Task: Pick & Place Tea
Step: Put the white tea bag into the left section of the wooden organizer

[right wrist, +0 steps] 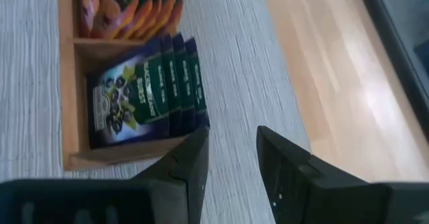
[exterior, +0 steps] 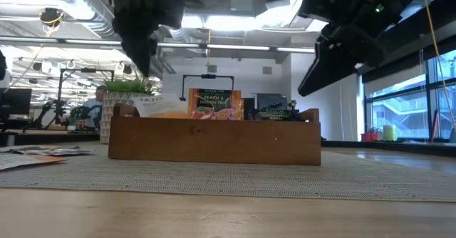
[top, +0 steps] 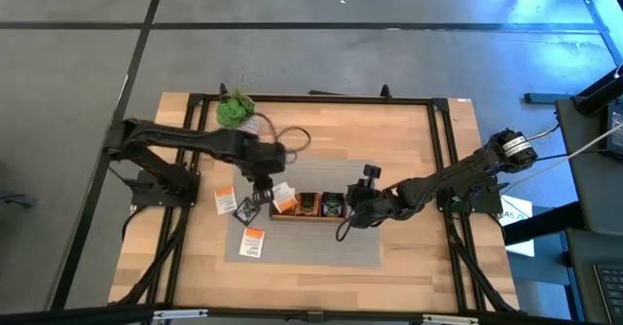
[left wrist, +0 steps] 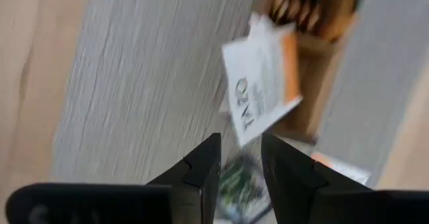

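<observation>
The brown wooden tray (top: pixel 310 206) stands on a grey mat (top: pixel 321 242). Orange sachets (right wrist: pixel 127 9) fill its middle compartment and dark green ones (right wrist: pixel 144 93) its right one. A white-and-orange sachet (left wrist: pixel 261 86) lies tilted over the tray's left compartment, leaning on its wall. My left gripper (left wrist: pixel 240 160) hangs open above the mat just left of that compartment, with nothing between its fingers. My right gripper (right wrist: pixel 231 160) is open over the mat near the tray's right end. Loose sachets (top: pixel 226 200), (top: pixel 245 211), (top: pixel 253 241) lie flat on the mat left of the tray.
A small green plant (top: pixel 235 109) in a white pot stands at the far left of the table, with a dark cable loop (top: pixel 287 135) beside it. In the low view, sachets (exterior: pixel 214 104) stick up above the tray's wall (exterior: pixel 214 142). Bare wood lies right of the mat.
</observation>
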Controlling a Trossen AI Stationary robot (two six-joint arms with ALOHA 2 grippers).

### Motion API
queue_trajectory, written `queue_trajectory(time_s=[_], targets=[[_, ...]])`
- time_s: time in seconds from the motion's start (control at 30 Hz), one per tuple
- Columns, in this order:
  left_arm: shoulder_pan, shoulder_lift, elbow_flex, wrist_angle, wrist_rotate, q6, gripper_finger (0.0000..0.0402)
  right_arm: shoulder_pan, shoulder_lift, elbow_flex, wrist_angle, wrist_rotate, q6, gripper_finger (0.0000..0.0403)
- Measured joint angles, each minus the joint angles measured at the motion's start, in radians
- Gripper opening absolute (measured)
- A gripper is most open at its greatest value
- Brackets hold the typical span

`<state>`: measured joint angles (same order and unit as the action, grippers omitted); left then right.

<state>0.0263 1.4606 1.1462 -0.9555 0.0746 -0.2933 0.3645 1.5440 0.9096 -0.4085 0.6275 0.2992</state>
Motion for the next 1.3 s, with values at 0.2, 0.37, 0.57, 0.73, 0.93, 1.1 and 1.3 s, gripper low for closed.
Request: queue_trajectory(time_s=[0.2, 0.37, 0.57, 0.73, 0.93, 1.1, 1.3], targets=[[0.019, -0.303, -0.337, 0.501, -0.063, -0.115, 0.0103, 0.005, 0.000, 0.000, -0.046, -0.001, 0.046, 0.0129], [-0.030, -0.458, -0.600, 0.843, -0.110, -0.230, 0.0104, 0.006, 0.000, 0.000, -0.047, -0.001, 0.066, 0.0129], [-0.090, -0.499, -0.790, 1.127, -0.143, -0.312, 0.0101, 0.006, 0.000, 0.000, -0.046, -0.001, 0.067, 0.0129], [-0.128, -0.499, -0.844, 1.139, -0.151, -0.309, 0.0100, 0.006, 0.000, 0.000, -0.037, -0.001, 0.067, 0.0129], [-0.153, -0.499, -0.861, 1.135, -0.275, -0.297, 0.0100, 0.006, 0.000, 0.000, -0.008, -0.001, 0.063, 0.0129], [-0.166, -0.499, -0.861, 1.132, -0.325, -0.296, 0.0100, 0.006, 0.000, 0.000, -0.008, -0.001, 0.063, 0.0129], [-0.190, -0.464, -0.861, 1.132, -0.334, -0.322, 0.0100, 0.006, 0.000, 0.000, -0.008, -0.001, 0.063, 0.0129]])
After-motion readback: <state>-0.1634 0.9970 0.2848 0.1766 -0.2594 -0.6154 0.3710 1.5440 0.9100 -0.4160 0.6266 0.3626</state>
